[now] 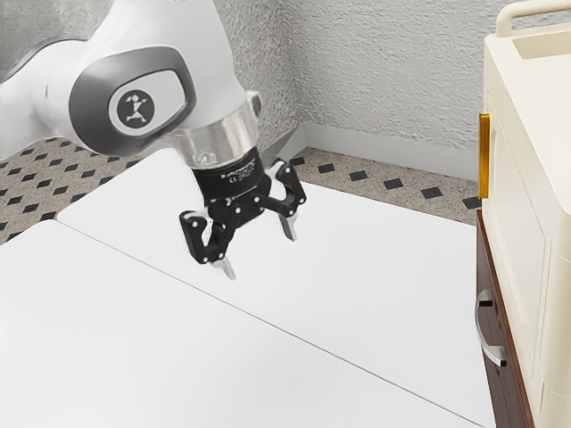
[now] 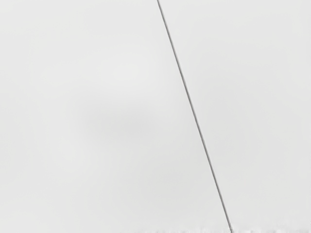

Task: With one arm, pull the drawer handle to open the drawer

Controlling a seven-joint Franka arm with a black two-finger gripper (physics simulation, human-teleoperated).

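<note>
The gripper (image 1: 261, 259) hangs over the white table in the exterior view, pointing down, its two fingers wide apart with nothing between them. Far off toward the exterior view's right, a curved silver handle (image 1: 484, 332) is fixed on the dark brown wooden drawer front (image 1: 501, 390). A wide stretch of table lies between gripper and handle. The drawer front is seen nearly edge-on, and I cannot tell whether it stands out at all.
On top of the brown drawer unit stands a cream-coloured case (image 1: 526, 178) with a top handle and an orange strip (image 1: 484, 156). The white table (image 1: 384, 276) has a thin seam, also crossing the tabletop (image 2: 97, 160) in the wrist view. Textured walls rise behind.
</note>
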